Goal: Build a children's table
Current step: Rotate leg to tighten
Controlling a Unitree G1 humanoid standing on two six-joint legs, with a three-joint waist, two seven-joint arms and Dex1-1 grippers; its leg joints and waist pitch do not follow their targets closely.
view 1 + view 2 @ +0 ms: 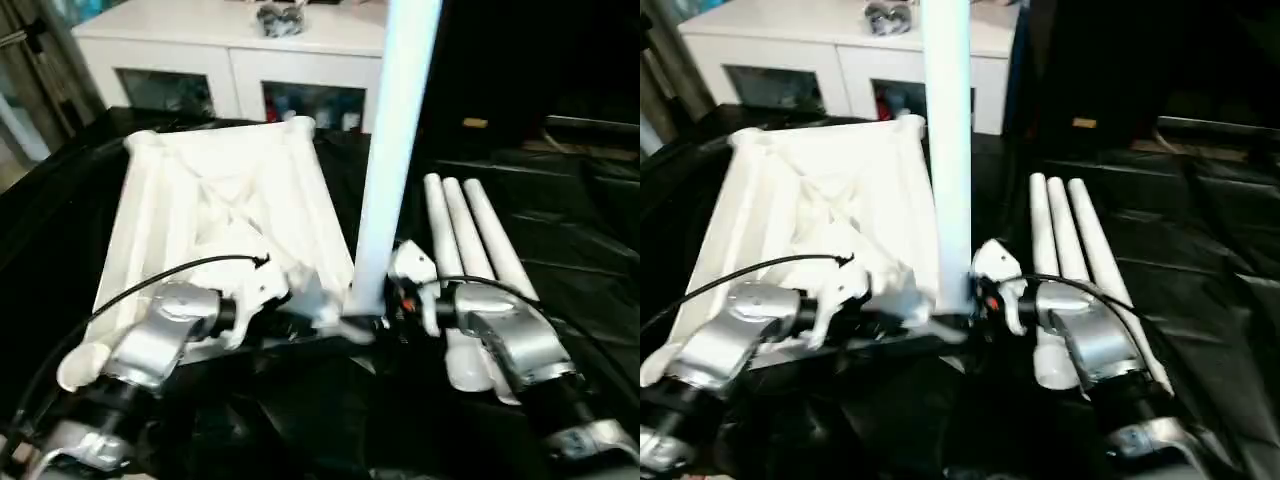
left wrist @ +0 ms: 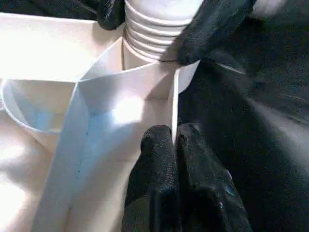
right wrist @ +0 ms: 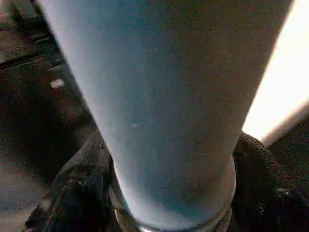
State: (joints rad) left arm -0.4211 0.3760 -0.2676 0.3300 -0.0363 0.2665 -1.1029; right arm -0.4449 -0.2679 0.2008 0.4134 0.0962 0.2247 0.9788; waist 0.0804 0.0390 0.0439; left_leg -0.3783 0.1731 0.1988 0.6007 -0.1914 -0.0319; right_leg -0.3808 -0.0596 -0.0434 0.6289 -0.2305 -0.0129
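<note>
The tabletop [image 1: 215, 210] lies underside up on the black worktop [image 1: 560, 240]. Our left tool [image 2: 175, 145] is pinched closed on its rim. Our right tool [image 3: 169, 193] clasps the upright leg [image 1: 395, 150] at the threaded end above the corner socket [image 2: 159, 77]; three spare legs [image 1: 470, 240] lie beside.

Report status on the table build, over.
Left gripper shut, pinching tabletop rim. Right gripper around upright leg at corner socket. Three spare legs lying aside. Nothing obstructing.
</note>
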